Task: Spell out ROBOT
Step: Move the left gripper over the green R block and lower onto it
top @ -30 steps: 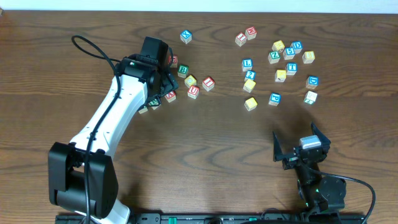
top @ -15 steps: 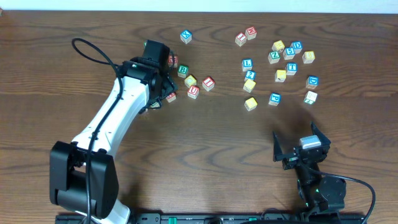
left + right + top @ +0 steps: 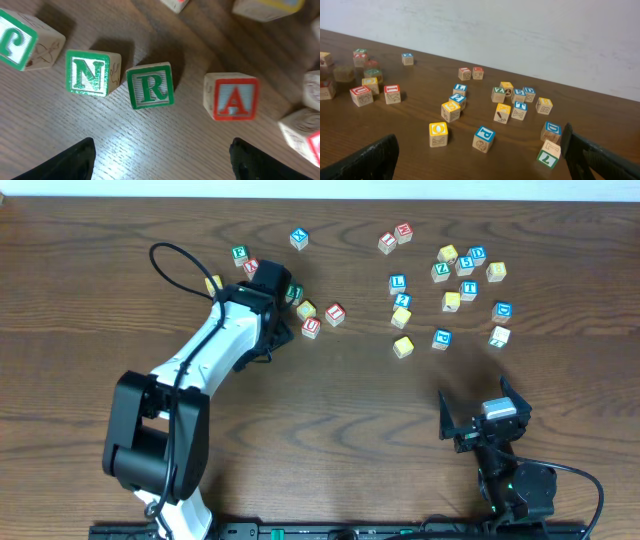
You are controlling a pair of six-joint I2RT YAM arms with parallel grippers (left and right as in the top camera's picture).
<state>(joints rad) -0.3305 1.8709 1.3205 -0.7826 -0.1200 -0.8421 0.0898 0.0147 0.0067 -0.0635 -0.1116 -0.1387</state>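
Note:
In the left wrist view a green R block (image 3: 150, 86) lies on the wood just ahead of my left gripper (image 3: 160, 162), which is open and empty. A green N block (image 3: 90, 73) sits to its left and a red A block (image 3: 232, 97) to its right. In the overhead view the left gripper (image 3: 277, 330) hovers over the left cluster and hides these blocks. A yellow O block (image 3: 438, 134) (image 3: 403, 346) and a blue T block (image 3: 520, 110) (image 3: 468, 289) lie on the right. My right gripper (image 3: 485, 420) is open and empty near the front edge.
Several loose letter blocks are scattered at the back right, among them a blue P (image 3: 484, 138), a blue D (image 3: 551, 131) and a green 7 (image 3: 548, 154). Red blocks (image 3: 311, 327) lie right of the left gripper. More blocks (image 3: 240, 254) sit at the back left.
My left arm has swung right and slightly toward the front, uncovering blocks at the back left. The right arm has not moved.

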